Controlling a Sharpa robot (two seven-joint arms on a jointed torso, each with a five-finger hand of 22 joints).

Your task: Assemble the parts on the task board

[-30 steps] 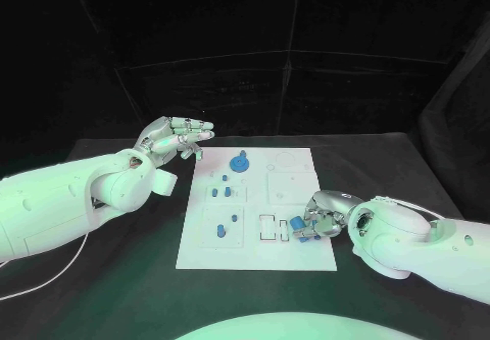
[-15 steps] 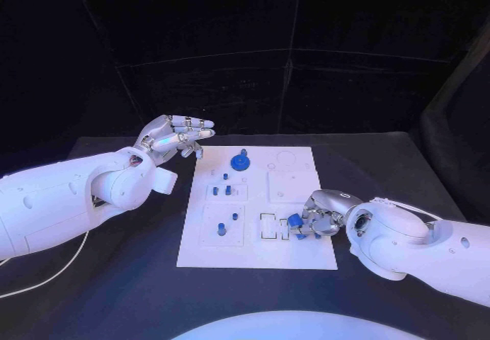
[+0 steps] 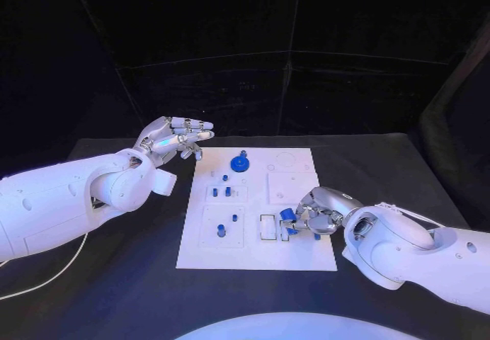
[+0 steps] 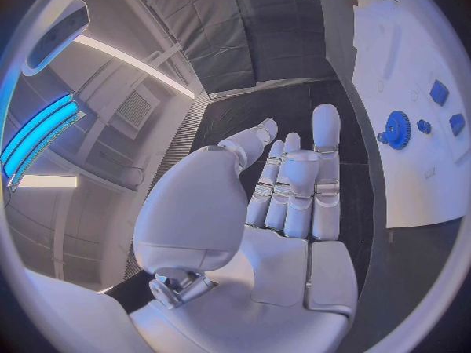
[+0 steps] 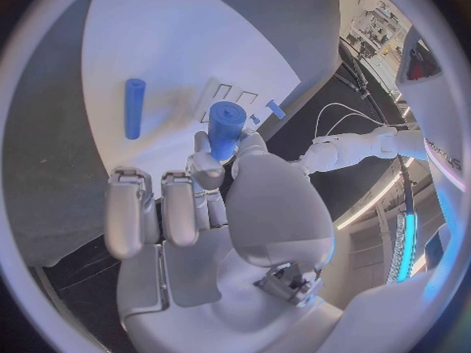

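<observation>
Over task board (image 3: pixel 255 255): part (image 5: pixel 226 129) in right hand (image 3: pixel 314 214)

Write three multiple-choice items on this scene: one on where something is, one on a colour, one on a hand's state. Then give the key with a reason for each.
1. Where is the blue gear?
A. at the far end of the task board
B. on the black table beside the board
C. in the left hand

2. What colour is the peg that the right hand holds?
A. grey
B. blue
C. white

3. How is the left hand?
A. gripping a part
B. pressing on the board
C. raised off the board, holding nothing

Key: 1 A, the gear stands on the white plate's far end. 2 B, the right wrist view shows a blue peg pinched. 3 C, its palm is bare and its fingers are apart in the left wrist view.
</observation>
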